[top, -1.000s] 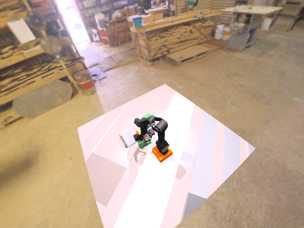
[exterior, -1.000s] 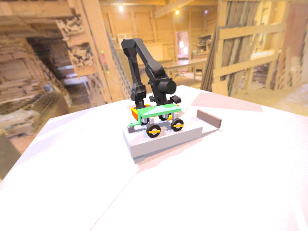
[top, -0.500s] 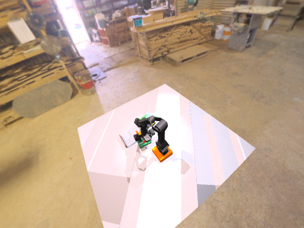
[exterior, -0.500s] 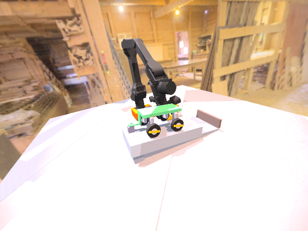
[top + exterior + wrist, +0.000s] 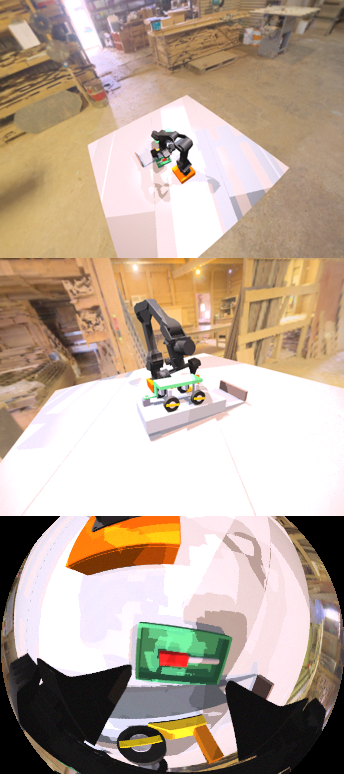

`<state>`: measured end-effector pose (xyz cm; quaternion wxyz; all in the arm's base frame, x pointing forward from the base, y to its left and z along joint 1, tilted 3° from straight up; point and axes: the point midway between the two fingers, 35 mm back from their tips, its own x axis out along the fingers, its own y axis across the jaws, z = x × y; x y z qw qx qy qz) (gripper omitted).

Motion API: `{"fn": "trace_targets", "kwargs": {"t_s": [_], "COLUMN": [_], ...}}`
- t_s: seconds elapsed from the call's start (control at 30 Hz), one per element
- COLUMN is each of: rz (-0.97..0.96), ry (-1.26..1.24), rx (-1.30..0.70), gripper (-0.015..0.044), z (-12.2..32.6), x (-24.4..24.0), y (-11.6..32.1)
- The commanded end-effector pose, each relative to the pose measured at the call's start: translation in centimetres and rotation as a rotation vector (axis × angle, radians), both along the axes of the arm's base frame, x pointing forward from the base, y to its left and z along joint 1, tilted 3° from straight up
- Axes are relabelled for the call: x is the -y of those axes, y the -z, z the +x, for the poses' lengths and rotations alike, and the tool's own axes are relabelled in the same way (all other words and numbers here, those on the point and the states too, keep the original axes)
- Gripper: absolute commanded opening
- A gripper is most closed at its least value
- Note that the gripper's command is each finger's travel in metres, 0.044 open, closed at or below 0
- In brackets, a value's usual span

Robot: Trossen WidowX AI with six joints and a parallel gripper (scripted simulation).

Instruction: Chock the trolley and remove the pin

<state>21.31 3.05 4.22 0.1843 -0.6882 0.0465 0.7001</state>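
Hand (image 5: 160,153) (image 5: 180,679): spread nearly to full width, nothing held. Pin (image 5: 163,159) (image 5: 175,659): lying in the green tray (image 5: 164,164) (image 5: 180,678), red head toward one end, shank toward the other, wholly inside the walls.

Trolley (image 5: 179,381): standing on the ramp (image 5: 186,416) (image 5: 165,702), wheels on its top face. Chock (image 5: 185,728): yellow, orange handle (image 5: 209,745), just beside a wheel (image 5: 141,744) on the side toward the brown end board (image 5: 139,159) (image 5: 232,390) (image 5: 263,686). Placement presumably so the wheel bears on it with the pin out; firm contact cannot be confirmed.

Edges: tray sits close along the ramp's side. Open surface (image 5: 194,211) (image 5: 172,469) (image 5: 110,611) lies between tray and orange base (image 5: 183,177) (image 5: 125,553). Remaining, by judgement: withdraw upward, since a sideways swing could catch handle or trolley.
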Motion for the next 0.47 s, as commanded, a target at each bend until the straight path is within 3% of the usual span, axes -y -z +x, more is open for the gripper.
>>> {"fn": "trace_targets", "kwargs": {"t_s": [0.0, 0.43], "rz": [0.006, 0.006], "ry": [-0.005, -0.005], "rx": [0.010, 0.010], "gripper": [0.0440, 0.0440], "z": [0.0, 0.1], "x": [0.0, 0.0], "y": [-1.4, -5.0]}}
